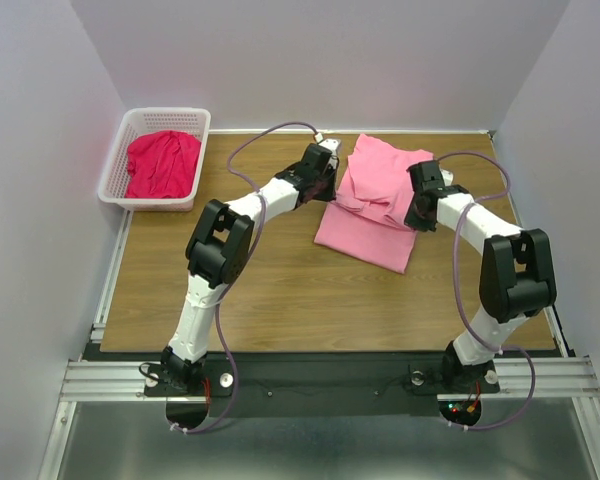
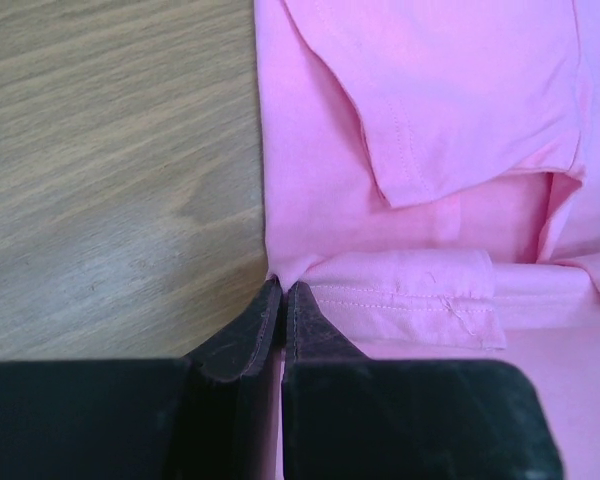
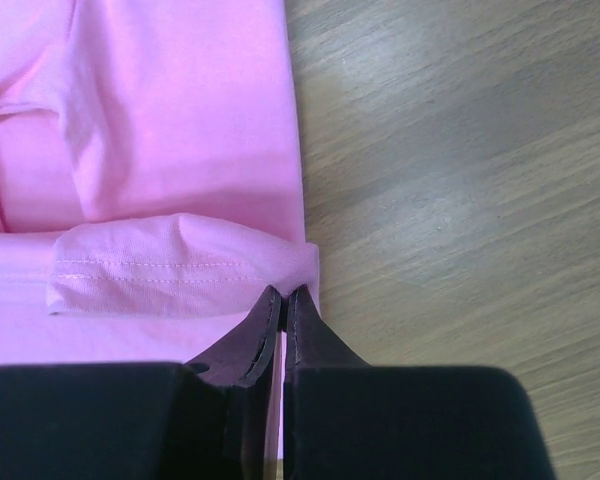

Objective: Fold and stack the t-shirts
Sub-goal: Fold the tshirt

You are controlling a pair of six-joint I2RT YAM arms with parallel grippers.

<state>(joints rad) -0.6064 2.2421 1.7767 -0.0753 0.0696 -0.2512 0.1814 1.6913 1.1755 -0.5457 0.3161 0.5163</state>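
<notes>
The light pink t-shirt point(image 1: 372, 205) lies partly folded at the table's back right. My left gripper point(image 1: 327, 186) is shut on its left edge; in the left wrist view the gripper point(image 2: 283, 288) pinches the pink cloth point(image 2: 400, 150) by a hem. My right gripper point(image 1: 417, 213) is shut on its right edge; in the right wrist view the gripper point(image 3: 283, 294) pinches a rolled hem of the pink cloth point(image 3: 160, 150). The crimson red t-shirt point(image 1: 163, 163) lies crumpled in the basket.
The white lattice basket point(image 1: 118, 160) stands at the back left, on the wooden tabletop. Grey walls close in the left, back and right. A metal rail point(image 1: 320, 378) runs along the near edge.
</notes>
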